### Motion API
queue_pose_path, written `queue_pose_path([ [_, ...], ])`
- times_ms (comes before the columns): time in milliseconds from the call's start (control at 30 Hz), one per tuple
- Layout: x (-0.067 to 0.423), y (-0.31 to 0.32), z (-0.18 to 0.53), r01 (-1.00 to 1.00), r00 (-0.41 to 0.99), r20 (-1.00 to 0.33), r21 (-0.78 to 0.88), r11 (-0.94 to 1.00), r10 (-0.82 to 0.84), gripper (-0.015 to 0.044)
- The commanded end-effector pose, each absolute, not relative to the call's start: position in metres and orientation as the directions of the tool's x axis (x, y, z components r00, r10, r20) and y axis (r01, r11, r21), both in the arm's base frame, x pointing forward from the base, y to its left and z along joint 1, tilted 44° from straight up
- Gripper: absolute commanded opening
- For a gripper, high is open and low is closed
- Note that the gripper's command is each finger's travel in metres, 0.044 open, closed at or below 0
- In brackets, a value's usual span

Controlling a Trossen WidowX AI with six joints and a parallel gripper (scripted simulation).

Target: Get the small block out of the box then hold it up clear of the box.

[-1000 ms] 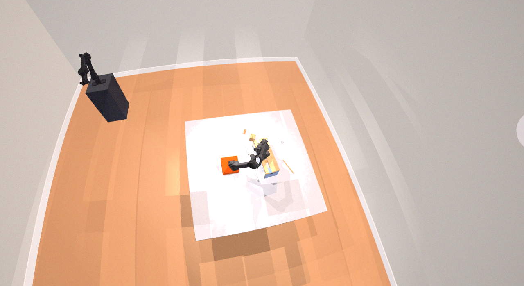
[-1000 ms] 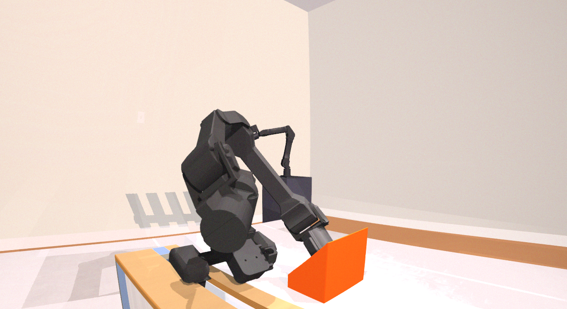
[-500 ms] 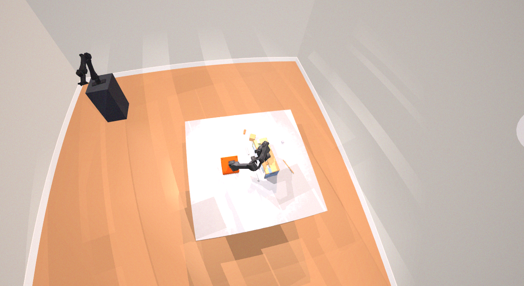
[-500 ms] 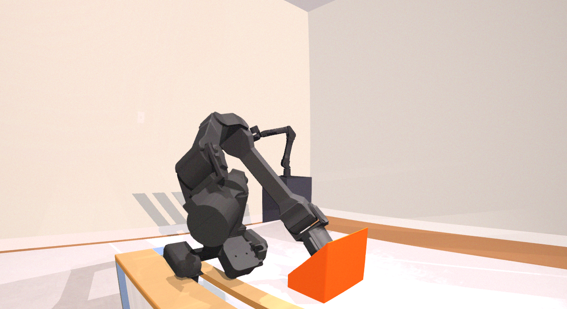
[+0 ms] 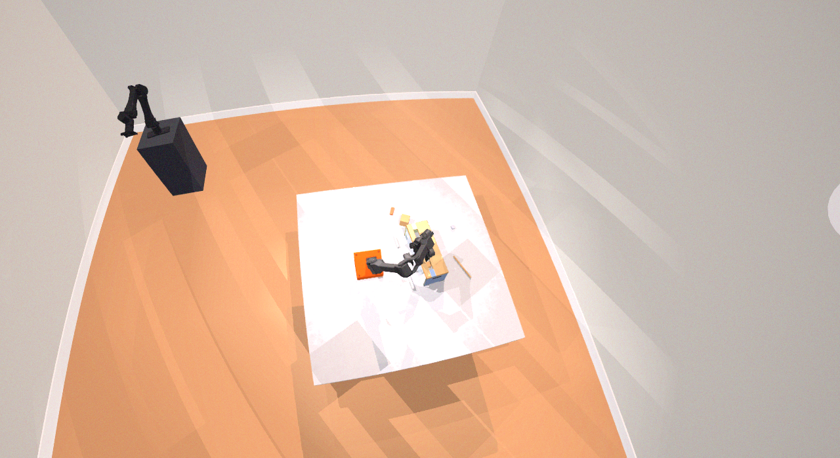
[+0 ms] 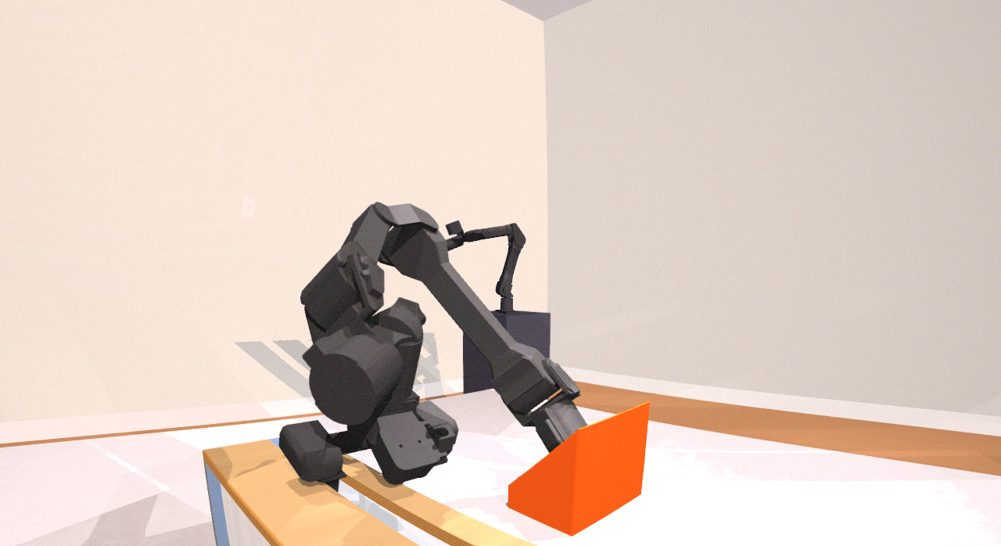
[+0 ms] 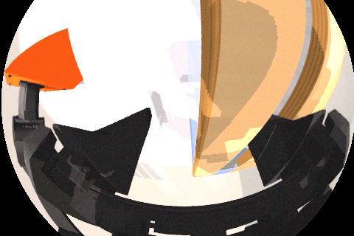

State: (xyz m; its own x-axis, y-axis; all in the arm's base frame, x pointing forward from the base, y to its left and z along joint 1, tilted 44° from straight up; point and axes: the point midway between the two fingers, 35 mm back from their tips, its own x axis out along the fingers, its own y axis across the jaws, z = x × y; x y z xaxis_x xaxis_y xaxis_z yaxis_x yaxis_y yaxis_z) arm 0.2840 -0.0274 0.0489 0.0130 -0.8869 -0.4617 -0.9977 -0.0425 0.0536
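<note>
The gripper (image 7: pixel 197 143) hangs with fingers spread apart and empty, straddling the wooden top edge of the box (image 7: pixel 246 49) at frame centre.

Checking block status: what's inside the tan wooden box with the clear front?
Nothing can be made out inside. The open gripper straddles the tan wooden box's top edge; no view shows the shelf or any block there.

I'm looking into a bare test room: plain pale walls, wooden floor (image 5: pixel 176 338), one white table (image 5: pixel 411 332) in the middle, and a second arm (image 5: pixel 136 109) on a dark pedestal (image 5: pixel 173 155) in the corner.
</note>
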Motion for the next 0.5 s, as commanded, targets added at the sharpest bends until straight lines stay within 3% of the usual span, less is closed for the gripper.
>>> queue_pose_path([
  [0,0.284,-0.034,0.054,-0.998,0.012,-0.459,0.053,-0.041,-0.889,0.0400],
  [467,0.285,-0.049,0.068,-0.998,0.012,-0.458,0.053,-0.041,-0.889,0.0400],
])
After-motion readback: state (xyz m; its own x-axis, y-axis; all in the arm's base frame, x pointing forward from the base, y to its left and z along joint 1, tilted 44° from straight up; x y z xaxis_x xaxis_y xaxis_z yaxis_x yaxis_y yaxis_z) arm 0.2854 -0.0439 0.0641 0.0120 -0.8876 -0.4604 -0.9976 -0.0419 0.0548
